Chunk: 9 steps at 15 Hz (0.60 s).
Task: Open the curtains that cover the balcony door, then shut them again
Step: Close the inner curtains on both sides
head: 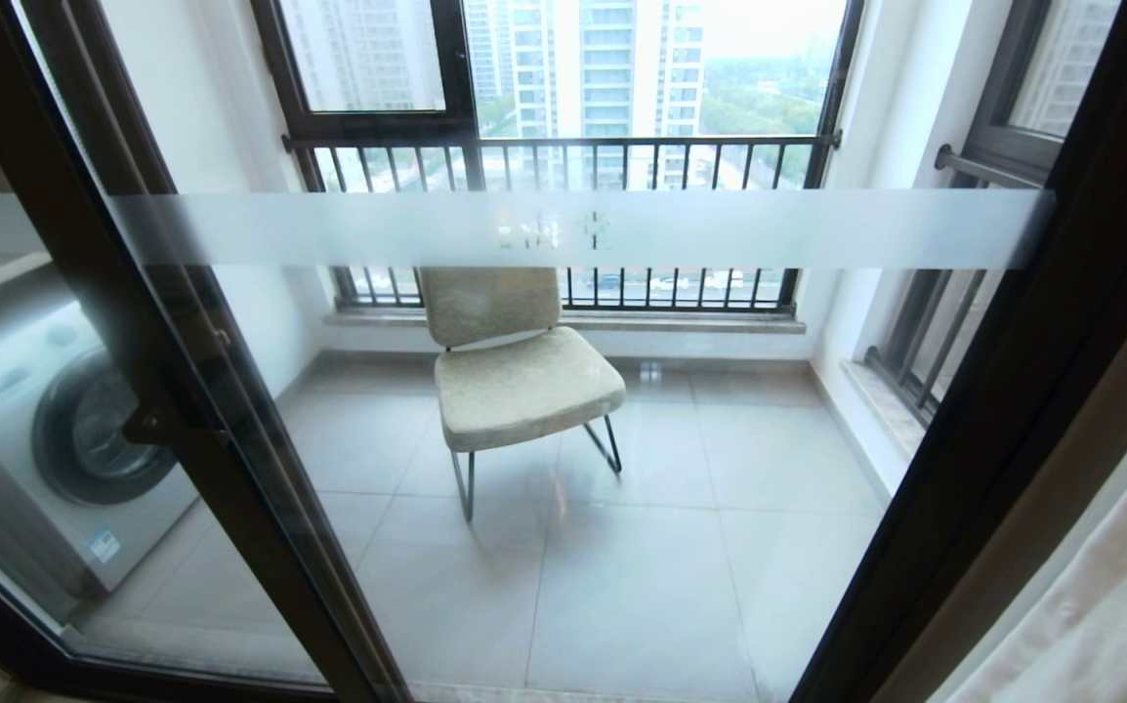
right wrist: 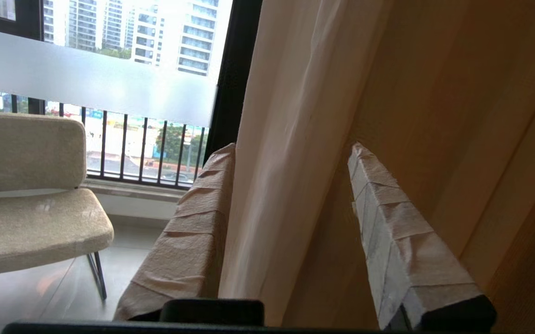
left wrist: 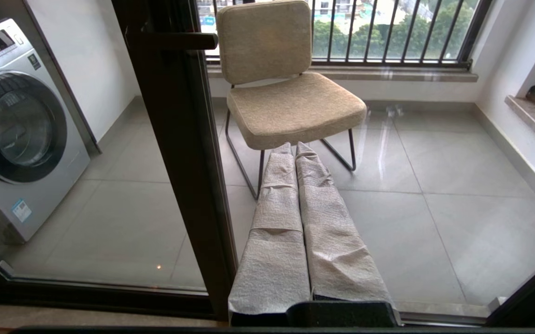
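Curtains are hanging bunched beside the door frame, right of the glass. You're straddling a soft, light fold with the right gripper, its fingers spread and not yet pinching. Cloth is probably slippery, so take the leading edge. Left gripper is idling, fingers together.

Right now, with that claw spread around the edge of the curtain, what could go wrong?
The right gripper stands open with a fold of the curtains between its fingers. If it closes on the pale front fold alone, the thicker beige fabric behind might stay put. The dark frame of the balcony door is close beside one finger, so a sideways pull could scrape it. The fold is smooth and may slip free.
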{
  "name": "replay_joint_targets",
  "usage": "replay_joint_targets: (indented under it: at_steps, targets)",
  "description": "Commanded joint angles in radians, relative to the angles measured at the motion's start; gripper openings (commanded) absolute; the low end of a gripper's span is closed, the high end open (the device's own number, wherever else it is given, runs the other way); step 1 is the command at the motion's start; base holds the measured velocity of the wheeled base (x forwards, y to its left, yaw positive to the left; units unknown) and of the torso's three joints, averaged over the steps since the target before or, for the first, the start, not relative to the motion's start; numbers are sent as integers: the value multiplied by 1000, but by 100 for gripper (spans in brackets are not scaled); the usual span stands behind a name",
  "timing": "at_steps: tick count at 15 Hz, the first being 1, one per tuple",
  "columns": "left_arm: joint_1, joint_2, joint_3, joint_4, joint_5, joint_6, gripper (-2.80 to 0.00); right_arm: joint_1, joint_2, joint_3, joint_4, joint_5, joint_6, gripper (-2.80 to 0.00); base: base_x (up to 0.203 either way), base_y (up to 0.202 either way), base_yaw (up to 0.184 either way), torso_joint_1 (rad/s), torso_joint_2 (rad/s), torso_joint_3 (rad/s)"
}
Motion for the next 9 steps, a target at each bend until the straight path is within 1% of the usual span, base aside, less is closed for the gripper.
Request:
replay_joint_targets:
  at_steps: [1,5,9]
  targets:
    - [0,0,0,0,0,-1,-280,-2,37,-22,-5,0,0,0,0,0,0,0,0,0]
    - [0,0,0,0,0,0,-280,-5,142,-93,-6,-2,2,0,0,0,0,0,0,0]
    - [0,0,0,0,0,-1,-280,-48,275,-136,-14,-3,16,0,0,0,0,0,0,0]
